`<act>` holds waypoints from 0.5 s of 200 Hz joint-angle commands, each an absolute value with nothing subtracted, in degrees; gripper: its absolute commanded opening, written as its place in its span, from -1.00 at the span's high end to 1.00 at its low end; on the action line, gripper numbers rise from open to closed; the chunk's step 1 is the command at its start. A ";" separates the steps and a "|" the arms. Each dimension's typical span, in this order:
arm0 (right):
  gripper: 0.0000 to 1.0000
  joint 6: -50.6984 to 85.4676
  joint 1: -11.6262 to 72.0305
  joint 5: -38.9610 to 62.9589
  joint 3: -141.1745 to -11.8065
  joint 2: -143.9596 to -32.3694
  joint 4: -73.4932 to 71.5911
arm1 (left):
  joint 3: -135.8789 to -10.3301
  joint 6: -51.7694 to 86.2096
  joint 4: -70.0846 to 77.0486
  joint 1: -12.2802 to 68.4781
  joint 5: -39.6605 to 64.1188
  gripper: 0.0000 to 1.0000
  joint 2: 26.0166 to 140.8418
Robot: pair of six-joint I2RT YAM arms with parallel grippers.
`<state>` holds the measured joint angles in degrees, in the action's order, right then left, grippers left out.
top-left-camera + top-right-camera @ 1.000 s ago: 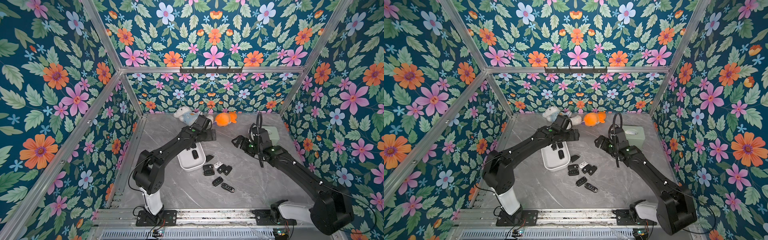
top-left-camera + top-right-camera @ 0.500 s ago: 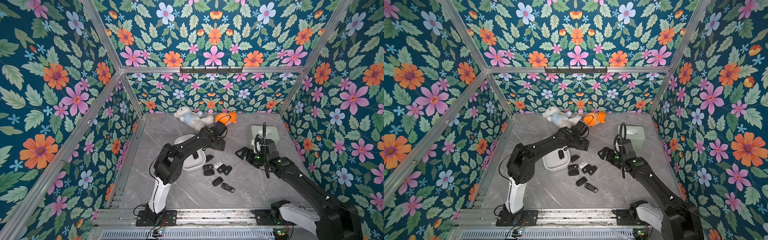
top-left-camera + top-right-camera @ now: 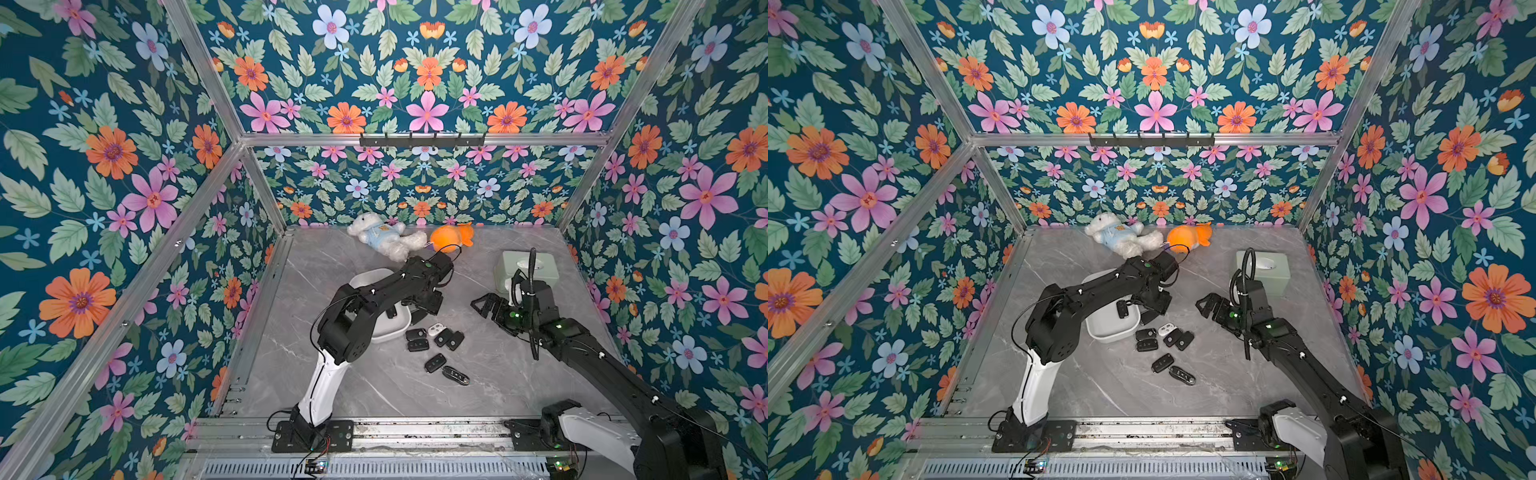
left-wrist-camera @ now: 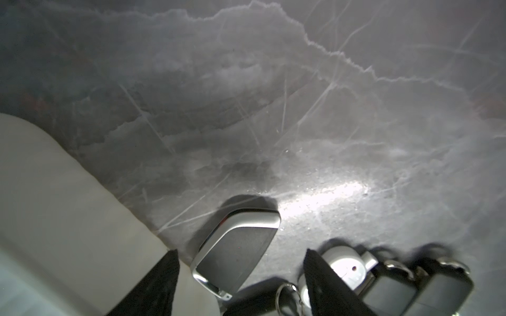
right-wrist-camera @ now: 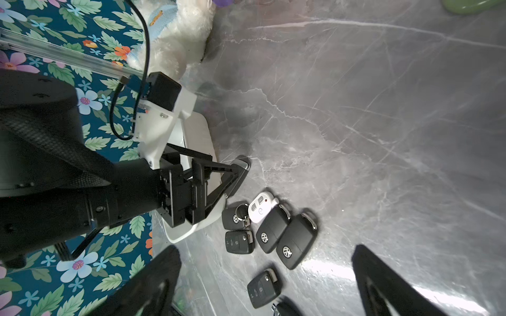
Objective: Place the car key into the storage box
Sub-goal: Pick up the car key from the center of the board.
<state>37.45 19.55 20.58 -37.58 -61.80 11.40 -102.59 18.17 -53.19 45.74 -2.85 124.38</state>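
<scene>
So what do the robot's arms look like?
Both the left arm and right arm are black, each with a white piece near its base and tiny green lights. Black cables loop off them. The left gripper and right gripper have black pointed fingers.

Glossy counter (image 4: pixel 328 115), plastic and chrome, plush at 12 o'clock

The counter is grey, marble-veined and polished, with glare on it. The car key (image 4: pixel 235 254) has a matt black face in a bright chrome rim. The storage box (image 4: pixel 54 208) is smooth white plastic. The left claw (image 4: pixel 239 253) has matt black, grainy fingers (image 4: pixel 157 284). The other keys (image 5: pixel 272 228) are satin black plastic, bar one white one, with metal rings. The bear (image 3: pixel 376 235) is fluffy white cloth, and the frame (image 3: pixel 291 139) is brushed metal.
</scene>
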 commanded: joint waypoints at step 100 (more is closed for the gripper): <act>-0.99 35.42 19.60 19.60 -39.27 -65.03 9.89 | -100.80 17.76 -58.45 46.06 -2.54 -0.49 126.39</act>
